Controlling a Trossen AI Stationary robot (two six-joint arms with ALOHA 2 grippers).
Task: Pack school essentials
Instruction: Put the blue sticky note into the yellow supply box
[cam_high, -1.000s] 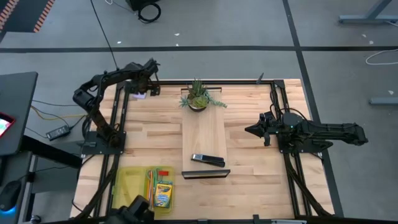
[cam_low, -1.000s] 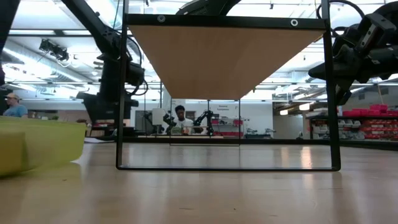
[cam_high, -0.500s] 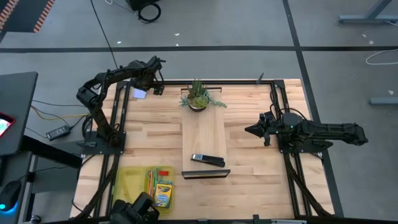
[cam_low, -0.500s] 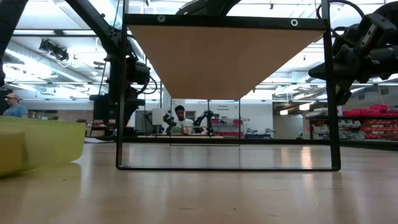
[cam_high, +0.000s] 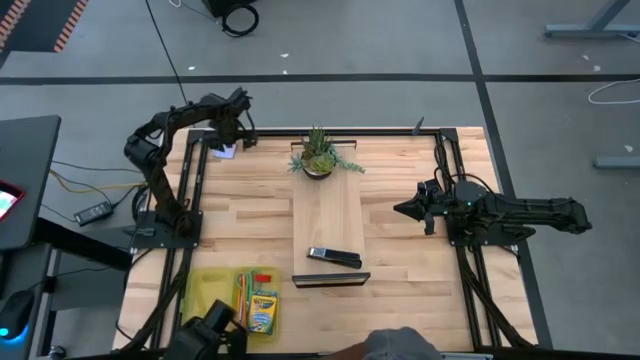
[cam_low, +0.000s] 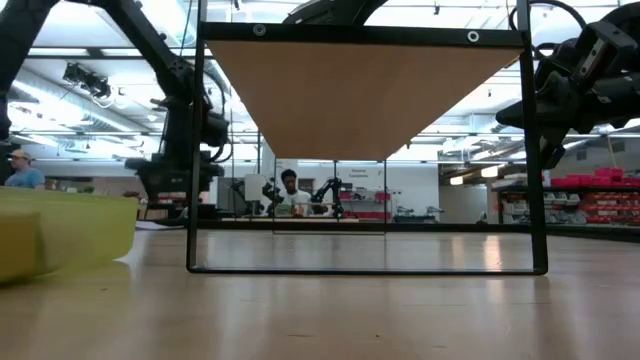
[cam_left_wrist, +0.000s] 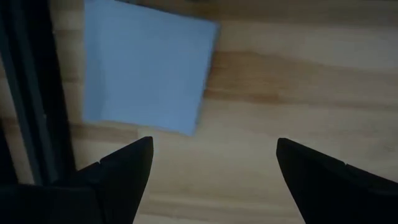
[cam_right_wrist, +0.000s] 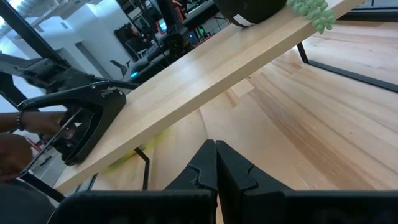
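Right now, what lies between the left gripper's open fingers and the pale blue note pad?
Only bare wood: in the left wrist view the left gripper hangs open, apart from the note pad, with nothing between.

Pale blue note pad (cam_left_wrist: 146, 67): square, flat on light wooden table (cam_left_wrist: 292, 93), one corner turned toward the fingers, plain face with no visible marking. One edge lying just beside a dark frame bar (cam_left_wrist: 34, 93) that runs along the table's side; contact between pad and bar not discernible.

Left gripper (cam_left_wrist: 214, 171): two dark fingers (cam_left_wrist: 124, 171) spread wide, bare wood between them, nothing held. Positioned over the table, near the pad's closest corner and apart from it; nearer finger roughly in line with the pad's lower edge.

Table: pale plank grain, slightly darker band crossing beside the pad.
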